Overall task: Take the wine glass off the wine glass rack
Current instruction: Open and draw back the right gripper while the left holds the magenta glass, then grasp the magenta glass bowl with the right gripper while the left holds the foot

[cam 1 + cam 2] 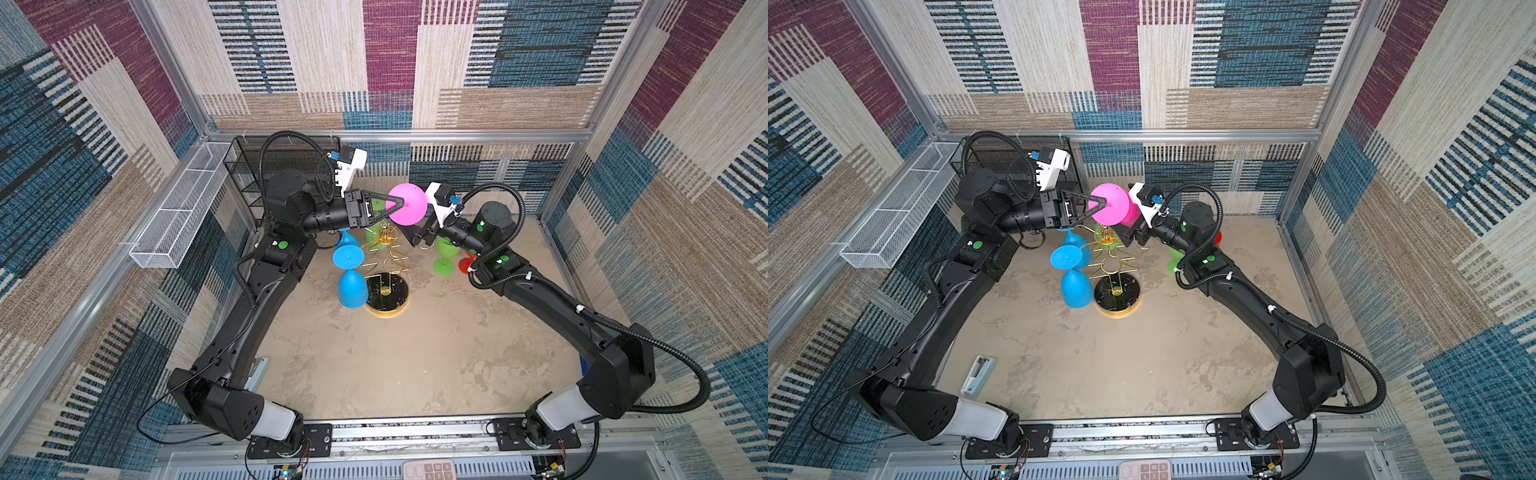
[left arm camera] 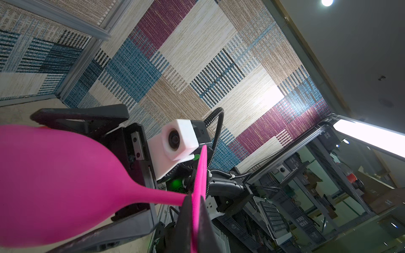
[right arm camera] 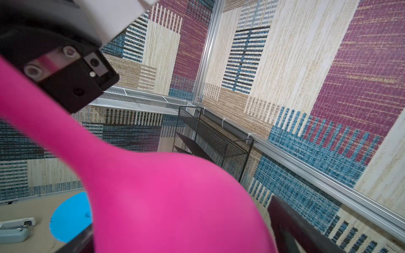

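the left gripper (image 1: 398,203) is clenching the foot of the pink wine glass (image 1: 409,205), holding it sideways in the air above the wine glass rack (image 1: 386,296), apparently clear of its gold arms. the right gripper (image 1: 415,226) is standing wide open around the bowl, not yet gripping. the lift-off is looking done. a handover and set-down are likely remaining. a blue wine glass (image 1: 352,287) is hanging from the rack.

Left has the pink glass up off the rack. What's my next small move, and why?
Probably close the right gripper gently on the bowl. Its open jaws straddle the bowl of the pink glass, which the left gripper pinches at the foot end, clear above the wine glass rack.
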